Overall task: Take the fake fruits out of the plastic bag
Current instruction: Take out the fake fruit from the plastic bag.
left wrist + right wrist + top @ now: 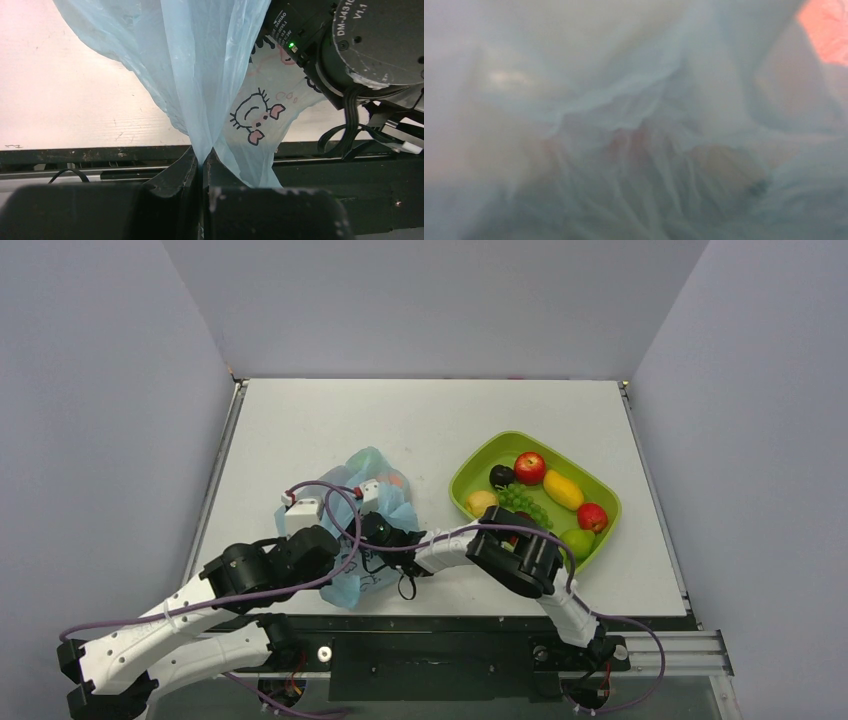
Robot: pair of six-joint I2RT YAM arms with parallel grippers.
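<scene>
The light-blue plastic bag (pixel 372 502) with cartoon drawings lies crumpled at the table's near left. My left gripper (pixel 202 156) is shut on a fold of the bag (pixel 200 75); in the top view it (pixel 338 570) sits at the bag's near edge. My right gripper (pixel 362 508) reaches into the bag from the right, and its fingers are hidden by plastic. The right wrist view shows only blurred bag film (pixel 624 125) with an orange patch (pixel 829 30) at the top right. An orange (pixel 395 481) shows through the bag. A green apple (pixel 577 542) lies in the tray.
The green tray (pixel 470 462) at the right holds a red apple (pixel 529 467), a yellow mango (pixel 562 490), a dark plum (pixel 501 475), green grapes (pixel 522 502), a lemon (pixel 481 502) and a dark red fruit (pixel 592 516). The right arm's wrist motor (pixel 370 40) hangs close to the left gripper.
</scene>
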